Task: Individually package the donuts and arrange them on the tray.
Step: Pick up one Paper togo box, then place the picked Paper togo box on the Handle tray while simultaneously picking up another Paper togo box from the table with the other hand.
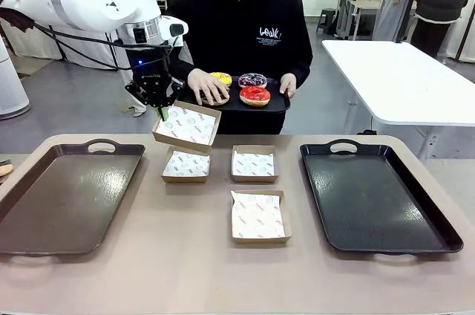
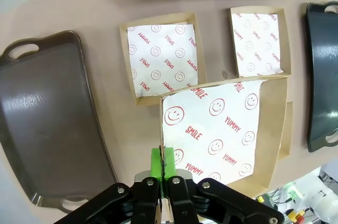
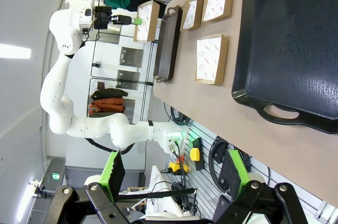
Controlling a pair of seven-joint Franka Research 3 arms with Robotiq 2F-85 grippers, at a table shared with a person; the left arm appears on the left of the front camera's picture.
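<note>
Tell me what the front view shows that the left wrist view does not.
The front view adds the donuts on the person's tray, with a hand by them. The left wrist view adds the red SMILE and YUMMY print on the liner, which can be read there. Both show the left gripper shut on the rim of a lifted box, the brown tray and the black tray.

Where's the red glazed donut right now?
Front view: the red glazed donut sits on the right half of the black tray the person holds beyond the table, beside the purple donut.
</note>
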